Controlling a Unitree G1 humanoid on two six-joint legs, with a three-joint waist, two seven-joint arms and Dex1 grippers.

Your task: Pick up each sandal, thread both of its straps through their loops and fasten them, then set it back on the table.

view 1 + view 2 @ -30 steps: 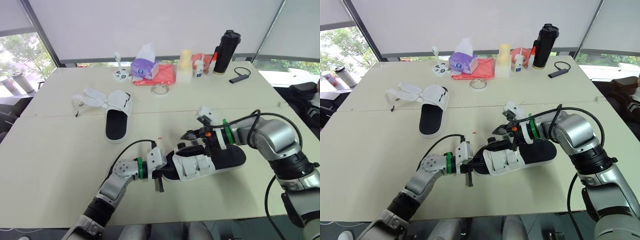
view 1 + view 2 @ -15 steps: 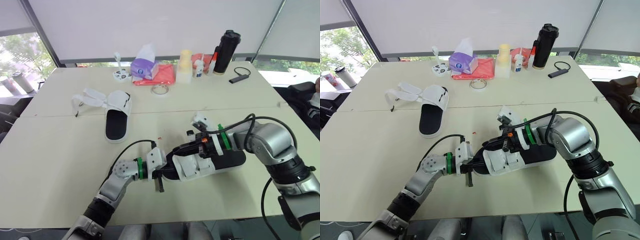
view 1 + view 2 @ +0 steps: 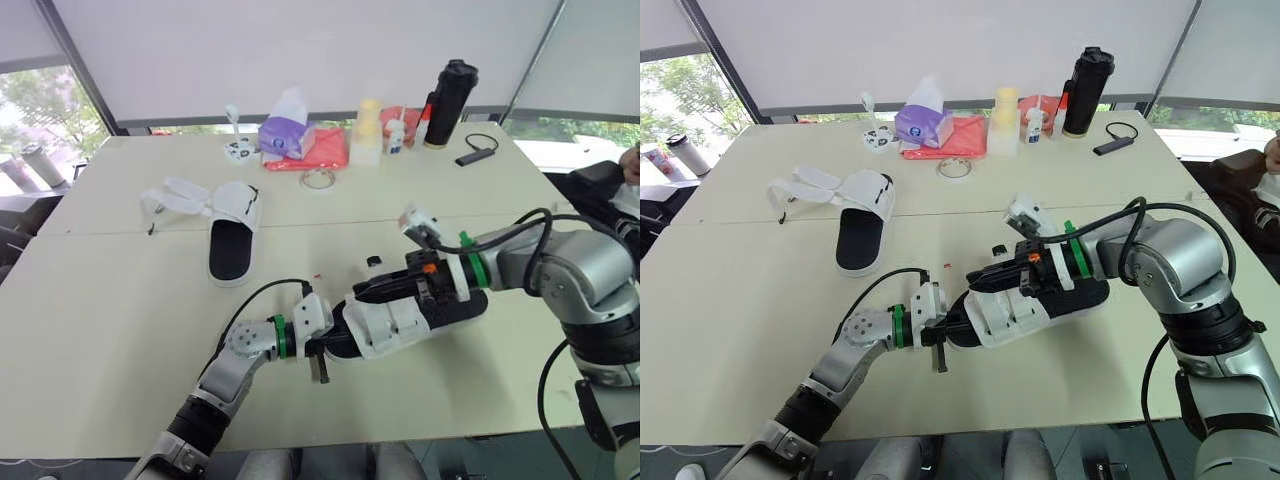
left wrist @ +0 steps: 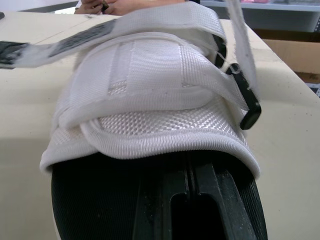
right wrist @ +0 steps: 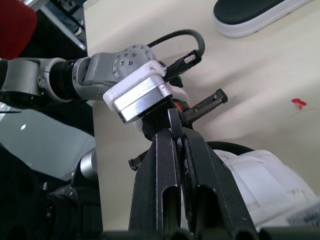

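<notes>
**A:** How far along is it? Start at the near edge.

**B:** Not yet halfway, I judge. Nearest is the left gripper (image 3: 320,350), at the toe end of the near sandal (image 3: 395,325). Its fingers (image 5: 207,102) are closed together at the toe. I cannot tell whether they press on it.

**A:** Where is that sandal?

**B:** Low on the table (image 3: 120,330), near and right of the middle, between the two grippers. I cannot tell whether it rests on the top or is held just off it.

**A:** Are its straps done?

**B:** Partly, by the look of it. The straps (image 4: 150,65) lie folded across the upper. One strap end (image 4: 240,35) rises loose past the black loop (image 4: 250,117), and another trails out flat to the side. So fastening seems unfinished.

**A:** And the right gripper?

**B:** The right gripper (image 3: 980,282) reaches in from the right, just over those straps. Its fingers (image 5: 165,165) are pressed together with barely a slit between them. Whether a strap is caught there is hidden.

**A:** And the other one?

**B:** The far sandal (image 3: 232,235) lies flat, far and left, well apart from both grippers. Its open straps (image 3: 180,195) splay out to the left, so that whole sandal remains to be done. Beyond it, along the far edge, stand a tissue box (image 3: 283,135) and a bottle (image 3: 445,90), which are no part of the job.
</notes>
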